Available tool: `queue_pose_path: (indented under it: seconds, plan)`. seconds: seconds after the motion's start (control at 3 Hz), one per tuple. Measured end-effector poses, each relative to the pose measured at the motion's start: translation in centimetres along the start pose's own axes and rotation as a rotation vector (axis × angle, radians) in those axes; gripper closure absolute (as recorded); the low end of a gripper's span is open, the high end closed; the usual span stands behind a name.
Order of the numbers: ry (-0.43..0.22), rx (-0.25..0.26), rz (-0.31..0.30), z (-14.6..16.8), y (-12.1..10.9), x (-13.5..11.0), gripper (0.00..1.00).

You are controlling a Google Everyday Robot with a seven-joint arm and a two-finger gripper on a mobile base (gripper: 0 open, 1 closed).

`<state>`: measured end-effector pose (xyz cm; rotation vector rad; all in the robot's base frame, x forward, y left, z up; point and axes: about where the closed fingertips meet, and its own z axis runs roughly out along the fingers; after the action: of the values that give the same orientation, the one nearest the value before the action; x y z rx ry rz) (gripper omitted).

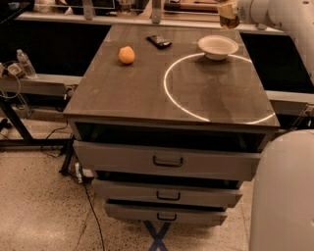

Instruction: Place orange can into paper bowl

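Note:
The orange can, tan with dark print, hangs in the air at the top right, above and just behind the paper bowl. My gripper is shut on the can's upper part at the frame's top edge, at the end of my white arm, and is mostly cut off. The paper bowl, white, shallow and empty, sits at the far right of the tabletop.
A round orange fruit lies at the far left of the tabletop and a small dark flat object at the far middle. Three drawers are below, the top one slightly open. My white body fills the lower right.

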<state>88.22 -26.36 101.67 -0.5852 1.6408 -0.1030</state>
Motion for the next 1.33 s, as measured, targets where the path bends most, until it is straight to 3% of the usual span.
queue_pose_path:
  seconds: [0.33, 1.0, 1.33]
  plan:
    - [0.039, -0.013, 0.071, 1.5, 1.4, 1.7, 0.98]
    - [0.098, -0.046, 0.128, 2.8, 2.3, 4.2, 0.53]
    - [0.112, -0.043, 0.141, 3.3, 2.1, 5.4, 0.23]
